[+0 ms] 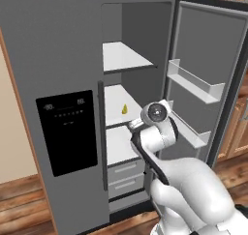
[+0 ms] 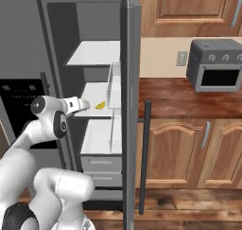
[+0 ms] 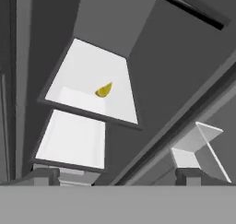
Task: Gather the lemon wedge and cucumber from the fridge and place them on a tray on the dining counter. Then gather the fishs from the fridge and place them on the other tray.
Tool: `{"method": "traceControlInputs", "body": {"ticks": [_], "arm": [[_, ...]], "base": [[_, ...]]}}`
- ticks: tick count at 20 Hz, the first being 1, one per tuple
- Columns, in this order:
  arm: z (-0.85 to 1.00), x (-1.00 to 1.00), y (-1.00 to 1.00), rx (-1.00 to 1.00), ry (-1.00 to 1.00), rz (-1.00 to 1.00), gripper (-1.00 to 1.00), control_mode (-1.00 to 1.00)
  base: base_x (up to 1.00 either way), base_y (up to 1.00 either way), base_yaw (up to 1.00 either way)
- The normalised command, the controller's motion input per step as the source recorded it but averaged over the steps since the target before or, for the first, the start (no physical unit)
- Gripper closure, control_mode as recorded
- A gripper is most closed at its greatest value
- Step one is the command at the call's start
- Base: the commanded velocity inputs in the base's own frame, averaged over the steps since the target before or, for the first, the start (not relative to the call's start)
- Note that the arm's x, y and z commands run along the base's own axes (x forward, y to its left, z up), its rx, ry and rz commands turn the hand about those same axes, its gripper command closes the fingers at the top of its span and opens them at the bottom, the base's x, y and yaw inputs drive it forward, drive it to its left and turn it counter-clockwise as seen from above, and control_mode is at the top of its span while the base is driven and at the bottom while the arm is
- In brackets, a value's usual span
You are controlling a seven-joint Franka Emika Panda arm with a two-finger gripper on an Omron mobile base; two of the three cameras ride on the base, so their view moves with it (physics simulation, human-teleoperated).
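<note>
Fridge (image 1: 58, 60) standing with its right door swung wide, arm reaching toward the opening. Lemon wedge (image 1: 124, 109) sitting alone on the middle shelf (image 1: 112, 101), in the front half, fairly near the shelf's front edge; same small yellow sliver in the right base view (image 2: 100, 105) and in the hand view (image 3: 104, 90). Tool (image 3: 117, 174) hanging outside the compartment, short of the shelf edge, fingertips (image 3: 45, 174) spread wide with nothing between them. Likely a light piece, soft-fleshed under a slick rind, easy to squash or squirt out of a hard pinch; best bet looks like closing gently across the two flat cut faces near the thick middle, not on the pointed ends. Small target, so little room for a sideways miss. Top shelf (image 1: 125, 55) bare white, lower shelf (image 1: 118, 144) bare too, two drawers (image 1: 125, 177) beneath shut, contents hidden. Door bins (image 1: 196, 81) on the open door look to carry nothing. Cucumber and fish not spotted on the open shelves from here; cannot tell whether tucked in a drawer. Trays and dining surface outside these pictures.
</note>
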Motion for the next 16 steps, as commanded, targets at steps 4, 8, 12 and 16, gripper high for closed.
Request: {"method": "traceControlInputs", "body": {"ticks": [4, 8, 12, 16], "arm": [[0.00, 0.00, -0.21, 0.23, 0.06, -0.08, -1.00, -1.00], [0.00, 0.00, -0.22, 0.26, 0.11, 0.00, -1.00, -1.00], [0.00, 0.00, -0.07, 0.21, 0.12, -0.01, -1.00, -1.00], [0.00, 0.05, 0.00, 0.06, 0.15, -0.04, -1.00, -1.00]], "base": [[0.00, 0.00, 0.00], [0.00, 0.00, 0.00], [0.00, 0.00, 0.00], [0.00, 0.00, 0.00]]}}
